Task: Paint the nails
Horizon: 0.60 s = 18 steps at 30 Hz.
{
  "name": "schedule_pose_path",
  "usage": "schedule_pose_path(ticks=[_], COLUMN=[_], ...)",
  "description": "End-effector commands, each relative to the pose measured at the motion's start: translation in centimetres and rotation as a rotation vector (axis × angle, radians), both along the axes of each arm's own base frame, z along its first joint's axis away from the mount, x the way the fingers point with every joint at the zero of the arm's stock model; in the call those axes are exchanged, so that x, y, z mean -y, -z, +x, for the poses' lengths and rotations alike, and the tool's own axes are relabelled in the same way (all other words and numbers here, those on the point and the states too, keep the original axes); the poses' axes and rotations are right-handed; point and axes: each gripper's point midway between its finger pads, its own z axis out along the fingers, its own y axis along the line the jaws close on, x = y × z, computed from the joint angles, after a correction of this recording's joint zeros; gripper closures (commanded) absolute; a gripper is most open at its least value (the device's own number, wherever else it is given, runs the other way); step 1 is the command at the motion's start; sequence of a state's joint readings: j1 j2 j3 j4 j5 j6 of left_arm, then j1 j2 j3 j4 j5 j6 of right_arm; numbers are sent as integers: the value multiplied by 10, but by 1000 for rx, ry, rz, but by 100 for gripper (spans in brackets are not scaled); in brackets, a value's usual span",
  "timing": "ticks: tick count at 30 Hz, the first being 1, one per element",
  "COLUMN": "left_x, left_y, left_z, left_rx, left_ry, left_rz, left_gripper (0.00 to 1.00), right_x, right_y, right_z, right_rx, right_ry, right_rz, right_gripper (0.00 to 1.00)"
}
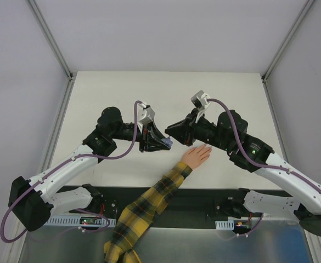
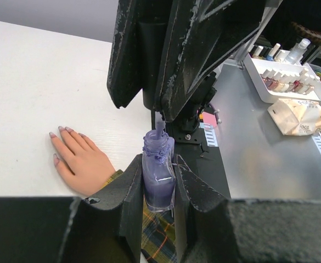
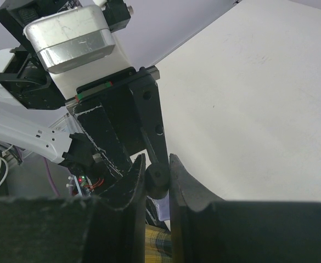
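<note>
A small peach-skinned hand (image 1: pixel 197 155) lies flat on the white table, its arm in a yellow-and-black plaid sleeve (image 1: pixel 149 211). Its nails (image 2: pixel 61 130) are tiny and pale mauve. My left gripper (image 2: pixel 159 164) is shut on a small purple bottle (image 2: pixel 159 178) and holds it upright just left of the hand (image 2: pixel 80 161). My right gripper (image 3: pixel 156 164) is shut on the dark cap (image 3: pixel 156 181) directly above the bottle's neck. The brush stem (image 2: pixel 160 129) reaches down into the neck. In the top view the two grippers meet around the bottle (image 1: pixel 167 143).
The left wrist view shows a white tray (image 2: pixel 259 74) of several polish bottles and a crumpled paper packet (image 2: pixel 297 116) on the metal bench beside the table. The black base rail (image 1: pixel 204 200) runs along the near table edge.
</note>
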<state>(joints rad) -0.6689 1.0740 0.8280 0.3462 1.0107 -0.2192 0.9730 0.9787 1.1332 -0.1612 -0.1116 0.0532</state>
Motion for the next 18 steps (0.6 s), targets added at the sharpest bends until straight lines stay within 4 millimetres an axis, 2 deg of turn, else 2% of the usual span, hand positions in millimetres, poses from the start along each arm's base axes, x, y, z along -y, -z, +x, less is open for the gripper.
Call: schedule_pose_path(ticks=[1, 18], left_x=[3, 4], left_y=[-19, -19], left_z=[-1, -1], left_rx=[68, 68], left_ry=[13, 17], left_rz=[-37, -35], left_gripper=[100, 100], right_x=[3, 7], right_y=[-39, -45], right_z=[-2, -4], right_rx=[48, 57], right_ry=[6, 9], right_rz=[101, 117], right_gripper=[99, 99])
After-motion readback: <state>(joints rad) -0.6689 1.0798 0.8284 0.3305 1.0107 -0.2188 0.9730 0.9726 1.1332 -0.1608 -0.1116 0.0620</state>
